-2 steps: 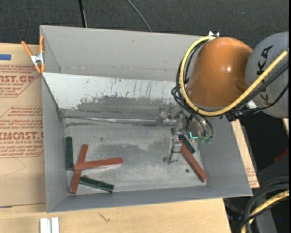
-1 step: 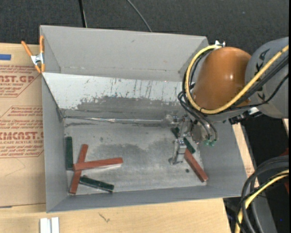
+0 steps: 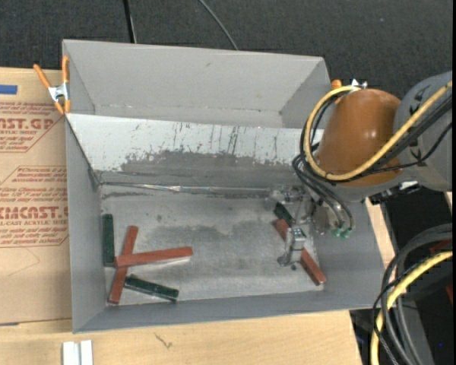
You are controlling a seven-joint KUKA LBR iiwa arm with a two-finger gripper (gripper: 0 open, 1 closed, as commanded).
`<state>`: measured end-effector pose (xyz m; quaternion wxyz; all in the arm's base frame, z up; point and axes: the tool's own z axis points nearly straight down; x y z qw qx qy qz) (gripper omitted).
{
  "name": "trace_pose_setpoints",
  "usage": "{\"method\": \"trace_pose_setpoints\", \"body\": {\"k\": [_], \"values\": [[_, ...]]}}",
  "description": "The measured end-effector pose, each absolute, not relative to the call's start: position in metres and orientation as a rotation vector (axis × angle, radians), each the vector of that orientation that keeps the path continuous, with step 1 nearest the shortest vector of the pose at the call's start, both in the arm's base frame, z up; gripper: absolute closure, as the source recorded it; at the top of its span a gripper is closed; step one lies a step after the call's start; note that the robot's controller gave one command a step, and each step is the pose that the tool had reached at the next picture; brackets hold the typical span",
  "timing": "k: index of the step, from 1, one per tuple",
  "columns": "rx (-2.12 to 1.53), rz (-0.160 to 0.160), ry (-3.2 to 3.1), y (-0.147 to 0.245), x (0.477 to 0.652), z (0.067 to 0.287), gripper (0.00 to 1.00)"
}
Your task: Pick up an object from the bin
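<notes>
Claw: your claw (image 3: 295, 249) sits low near the right wall of the bin (image 3: 197, 82), over a red stick (image 3: 314, 271). You cannot tell whether it is open or closed.
Red stick: lies flat, with its long axis slanting from back-left toward the front right corner. Its back part runs under the claw.
Green piece (image 3: 283, 212): small and dark, just behind the claw.
Front left corner: a cluster of red and green sticks (image 3: 140, 261), well apart from the claw.
</notes>
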<state>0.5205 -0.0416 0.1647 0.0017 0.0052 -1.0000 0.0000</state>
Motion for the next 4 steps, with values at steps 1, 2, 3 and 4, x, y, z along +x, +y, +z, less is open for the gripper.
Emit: {"method": "trace_pose_setpoints", "body": {"k": [1,2,3,4], "values": [[0.126,0.001,-3.142,-0.058,0.519,0.135,0.0],[0.439,0.0,-3.113,-0.093,0.522,0.095,0.0],[0.618,0.0,-3.081,-0.108,0.544,0.074,0.0],[0.874,-0.002,-3.018,-0.109,0.574,0.076,0.0]]}}
